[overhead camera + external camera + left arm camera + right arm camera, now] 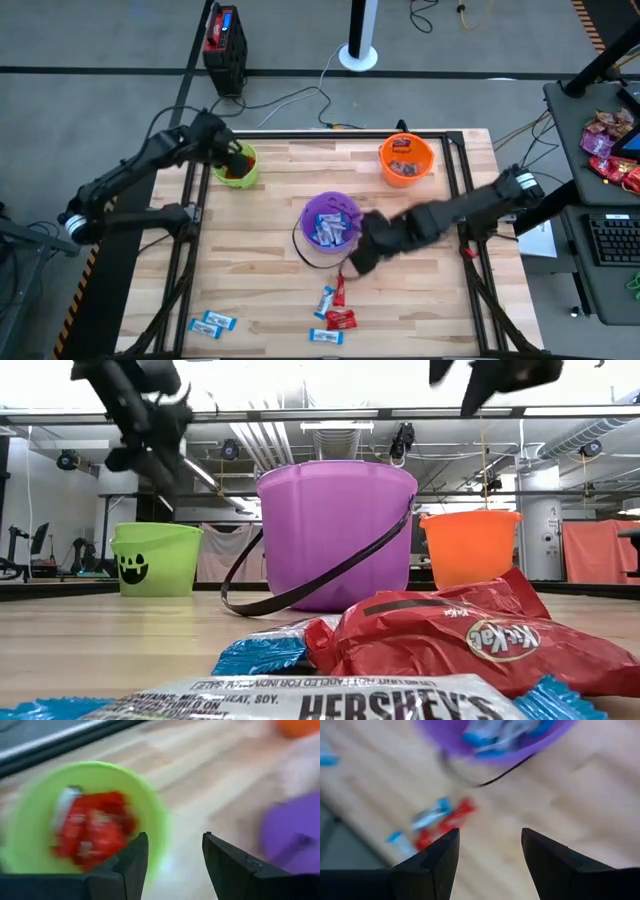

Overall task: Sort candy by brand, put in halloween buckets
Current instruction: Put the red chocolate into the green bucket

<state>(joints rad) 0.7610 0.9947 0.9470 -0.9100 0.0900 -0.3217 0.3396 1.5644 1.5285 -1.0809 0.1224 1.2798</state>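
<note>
The left gripper (236, 160) is hanging over the green bucket (244, 176), fingers apart, nothing held. The right gripper (362, 262), spread and empty beside the purple bucket (310, 212), is facing loose candy (335, 310): it should descend squarely onto one wrapper

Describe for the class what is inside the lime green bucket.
The lime green bucket holds red-wrapped candy, with a pale piece at one edge. Whatever lies beneath that top layer is covered and cannot be seen.
</note>
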